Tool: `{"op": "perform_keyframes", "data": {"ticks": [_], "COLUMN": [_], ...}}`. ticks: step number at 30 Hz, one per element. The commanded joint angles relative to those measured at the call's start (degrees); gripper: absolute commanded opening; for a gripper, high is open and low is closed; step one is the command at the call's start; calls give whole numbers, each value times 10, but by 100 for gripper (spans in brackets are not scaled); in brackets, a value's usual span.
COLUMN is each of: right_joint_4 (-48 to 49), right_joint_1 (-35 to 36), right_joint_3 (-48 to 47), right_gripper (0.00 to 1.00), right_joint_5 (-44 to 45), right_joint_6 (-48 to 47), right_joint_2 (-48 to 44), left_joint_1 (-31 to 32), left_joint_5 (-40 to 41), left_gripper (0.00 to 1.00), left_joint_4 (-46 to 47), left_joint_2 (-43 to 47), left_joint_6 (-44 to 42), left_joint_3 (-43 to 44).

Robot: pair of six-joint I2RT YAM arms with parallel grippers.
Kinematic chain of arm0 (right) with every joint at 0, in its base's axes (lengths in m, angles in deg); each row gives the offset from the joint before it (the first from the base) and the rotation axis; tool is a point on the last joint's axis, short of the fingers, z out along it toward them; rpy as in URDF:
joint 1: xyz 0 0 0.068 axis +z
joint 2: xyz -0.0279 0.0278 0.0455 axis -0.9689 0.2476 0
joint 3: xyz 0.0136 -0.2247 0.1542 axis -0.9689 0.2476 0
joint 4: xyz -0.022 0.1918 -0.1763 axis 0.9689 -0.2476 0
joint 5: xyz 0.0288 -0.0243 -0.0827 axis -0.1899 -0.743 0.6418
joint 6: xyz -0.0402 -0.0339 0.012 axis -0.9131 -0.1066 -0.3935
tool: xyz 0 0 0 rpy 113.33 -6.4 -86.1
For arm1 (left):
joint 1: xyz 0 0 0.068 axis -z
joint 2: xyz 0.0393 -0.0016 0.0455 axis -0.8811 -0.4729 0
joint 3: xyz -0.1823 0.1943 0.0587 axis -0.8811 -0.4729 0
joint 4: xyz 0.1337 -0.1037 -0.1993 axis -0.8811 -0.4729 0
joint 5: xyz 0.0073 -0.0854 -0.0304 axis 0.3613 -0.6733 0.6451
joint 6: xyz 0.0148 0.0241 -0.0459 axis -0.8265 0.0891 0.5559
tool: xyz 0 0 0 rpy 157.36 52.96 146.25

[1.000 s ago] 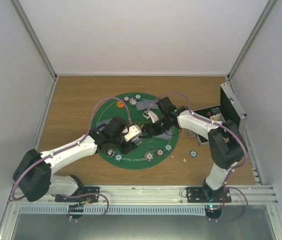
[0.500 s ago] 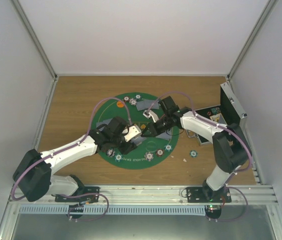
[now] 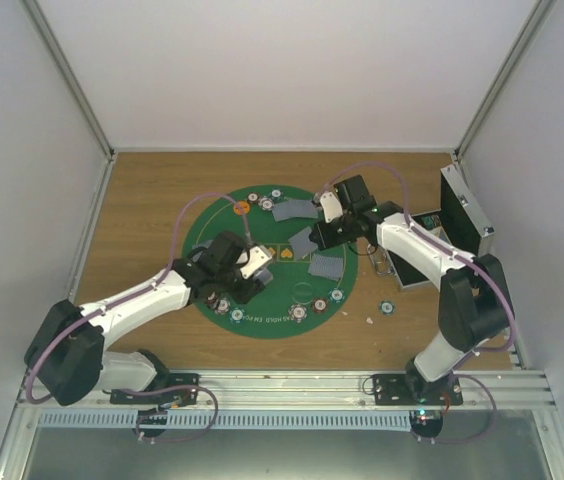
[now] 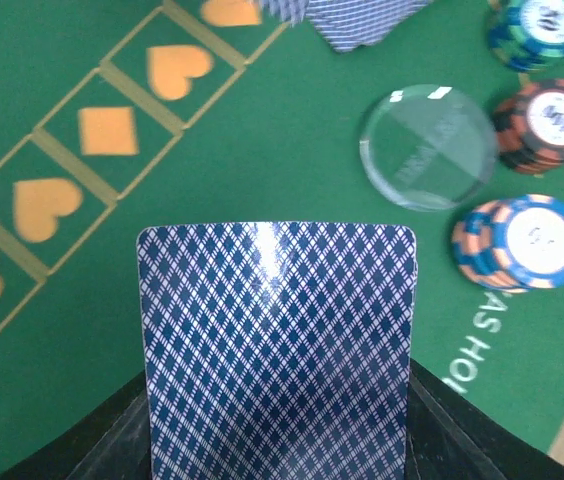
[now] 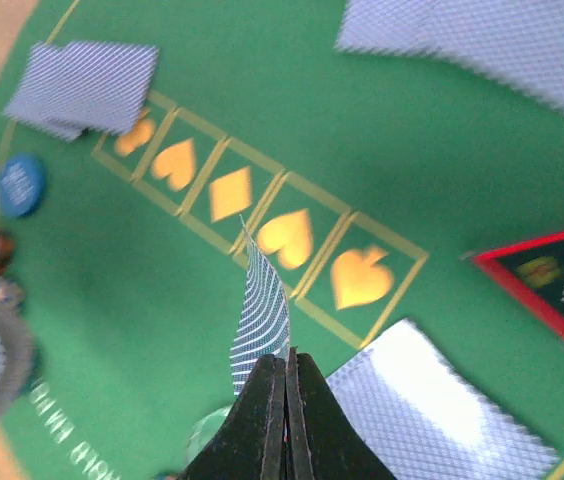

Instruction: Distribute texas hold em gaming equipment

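Over the round green mat [image 3: 212, 225], my left gripper [image 3: 252, 270] is shut on a stack of blue-backed playing cards [image 4: 277, 350] that hides its fingertips. My right gripper [image 3: 315, 237] hangs over the mat's right half, jaws pressed together on a single card [image 5: 262, 320] that shows edge-on and curled. Card piles lie on the felt [image 3: 327, 266] [image 3: 290, 210] [image 5: 87, 88]. Chip stacks [image 4: 522, 245] [image 4: 547, 120] [image 4: 540, 30] and a clear disc [image 4: 428, 146] sit at the mat's near edge. An orange disc [image 3: 241, 207], a blue disc [image 5: 20, 185] and a triangular marker [image 5: 562, 280] also lie on the mat.
An open silver case [image 3: 457, 215] stands at the right of the wooden table. One chip [image 3: 386, 307] lies off the mat on the wood near the right arm. White walls enclose the table on three sides.
My right gripper shut on one card from the stack and carried it up and to the right, away from the left gripper. The left gripper drew back slightly left, still holding the stack.
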Motion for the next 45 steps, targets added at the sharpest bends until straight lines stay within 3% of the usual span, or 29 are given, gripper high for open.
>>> {"op": "perform_keyframes", "data": {"ticks": [1, 9, 13, 19, 22, 28, 37, 45], "right_joint_4": [68, 176, 225, 288, 324, 304, 222, 181], "right_joint_1": [17, 139, 181, 223, 244, 267, 272, 275], "right_joint_3": [-19, -84, -123, -161, -158, -155, -162, -137], "right_gripper": [1, 1, 0, 0, 0, 0, 1, 1], "right_joint_5": [158, 385, 478, 540, 547, 501, 366, 311], "right_joint_6": [-11, -72, -106, -200, -251, -307, -298, -278], "right_joint_2": [2, 97, 154, 220, 242, 270, 263, 256], "left_joint_1": [-45, -135, -175, -217, -226, -235, -242, -244], "left_joint_5": [29, 134, 141, 136, 134, 136, 131, 126], "left_gripper": [55, 55, 56, 56, 56, 56, 56, 56], "left_joint_4": [25, -3, -10, -15, -14, -13, -11, -10], "left_joint_2": [14, -1, 14, 34, 41, 52, 58, 58], "left_joint_6": [7, 55, 76, 81, 96, 99, 97, 93], "left_joint_3": [6, 28, 34, 34, 32, 29, 27, 27]}}
